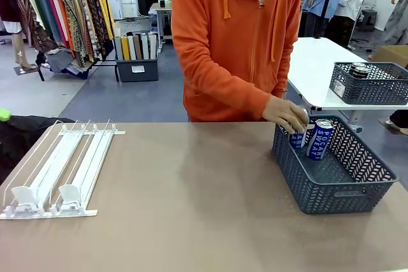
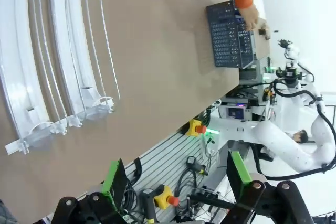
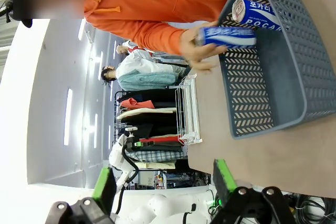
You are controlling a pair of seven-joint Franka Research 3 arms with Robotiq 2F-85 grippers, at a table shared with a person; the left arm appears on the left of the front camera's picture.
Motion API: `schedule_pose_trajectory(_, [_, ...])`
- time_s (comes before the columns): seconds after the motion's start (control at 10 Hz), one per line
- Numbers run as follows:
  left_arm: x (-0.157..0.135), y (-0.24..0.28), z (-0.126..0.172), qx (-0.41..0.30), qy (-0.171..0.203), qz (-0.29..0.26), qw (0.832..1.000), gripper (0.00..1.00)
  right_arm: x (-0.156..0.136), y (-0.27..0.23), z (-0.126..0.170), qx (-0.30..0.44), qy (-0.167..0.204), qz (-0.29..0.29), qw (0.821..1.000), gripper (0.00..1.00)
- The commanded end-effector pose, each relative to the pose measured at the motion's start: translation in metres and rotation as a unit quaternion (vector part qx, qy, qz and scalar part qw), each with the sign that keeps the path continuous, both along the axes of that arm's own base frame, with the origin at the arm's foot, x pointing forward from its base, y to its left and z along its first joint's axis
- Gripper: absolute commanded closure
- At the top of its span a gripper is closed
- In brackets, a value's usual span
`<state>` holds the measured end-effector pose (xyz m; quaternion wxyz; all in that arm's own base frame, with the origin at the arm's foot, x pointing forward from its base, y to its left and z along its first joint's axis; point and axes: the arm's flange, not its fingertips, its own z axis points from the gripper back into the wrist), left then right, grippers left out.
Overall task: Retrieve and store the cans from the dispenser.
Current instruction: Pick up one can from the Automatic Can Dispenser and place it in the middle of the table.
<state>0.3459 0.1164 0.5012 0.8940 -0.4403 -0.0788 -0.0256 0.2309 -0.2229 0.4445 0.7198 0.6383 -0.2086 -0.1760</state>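
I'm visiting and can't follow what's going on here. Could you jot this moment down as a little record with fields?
Table: brown tabletop
Dispenser: white-and-clear rack at the robot's left, lanes empty
Basket: dark grey perforated basket at the robot's right
Cans: one Pocari Sweat can standing in the basket; a second can in the person's hand
Person: orange hoodie, hand at the basket's far corner
Left gripper: open, holding nothing, above the table's near edge
Right gripper: open, holding nothing

cans: glossy metal | basket: matt plastic (perforated) | table: seemingly smooth
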Motion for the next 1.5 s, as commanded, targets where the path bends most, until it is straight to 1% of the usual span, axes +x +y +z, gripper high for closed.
schedule_pose_trajectory(0.0, [-0.0043, -0.0021, 0.0102, 0.005, -0.019, -0.007, 1.0, 0.0, 0.0019, 0.0008, 0.006, 0.011, -0.001, -0.003, 1.0, 0.0])
schedule_pose_trajectory(1.4, [-0.0043, -0.0021, 0.0102, 0.005, -0.019, -0.007, 1.0, 0.0, 0.0019, 0.0008, 0.006, 0.011, -0.001, -0.003, 1.0, 0.0])
